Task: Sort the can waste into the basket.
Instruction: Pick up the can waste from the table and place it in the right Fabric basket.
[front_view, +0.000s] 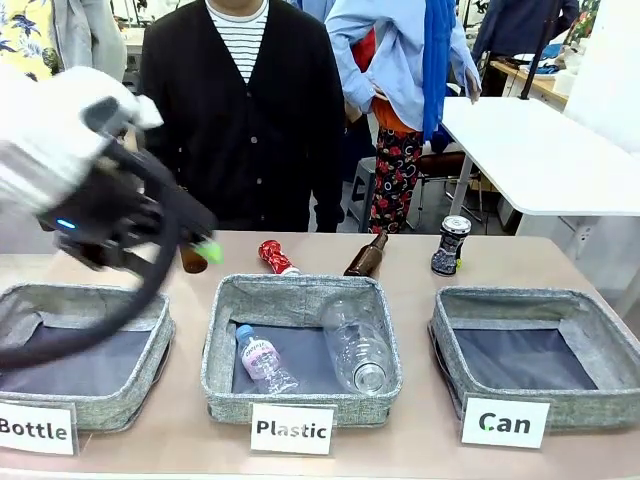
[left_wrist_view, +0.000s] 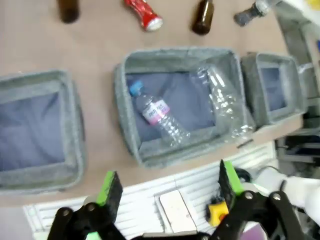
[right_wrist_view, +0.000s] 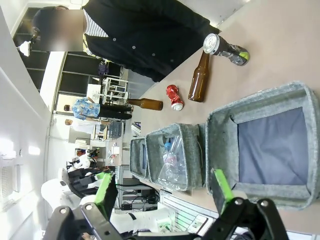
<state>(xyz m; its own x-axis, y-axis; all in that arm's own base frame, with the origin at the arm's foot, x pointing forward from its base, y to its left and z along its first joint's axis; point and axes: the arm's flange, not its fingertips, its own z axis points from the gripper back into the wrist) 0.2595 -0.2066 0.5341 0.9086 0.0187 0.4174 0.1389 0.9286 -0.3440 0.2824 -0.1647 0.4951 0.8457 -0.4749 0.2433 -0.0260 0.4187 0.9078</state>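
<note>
1. Cans both sit on the bench (front_view: 400, 440), outside the "Can" basket (front_view: 520, 297). The dark can (front_view: 450, 245) stands upright just beyond its far left corner, and the crushed red can (front_view: 276, 256) lies behind the "Plastic" basket (front_view: 300, 290).
2. A brown bottle (front_view: 366, 257) lies between the two cans.
3. The left pincer (left_wrist_view: 169, 182) hangs above the bench's left side, spread wide and empty.
4. The right pincer (right_wrist_view: 163, 186) is also spread wide, gripping nothing.
</note>
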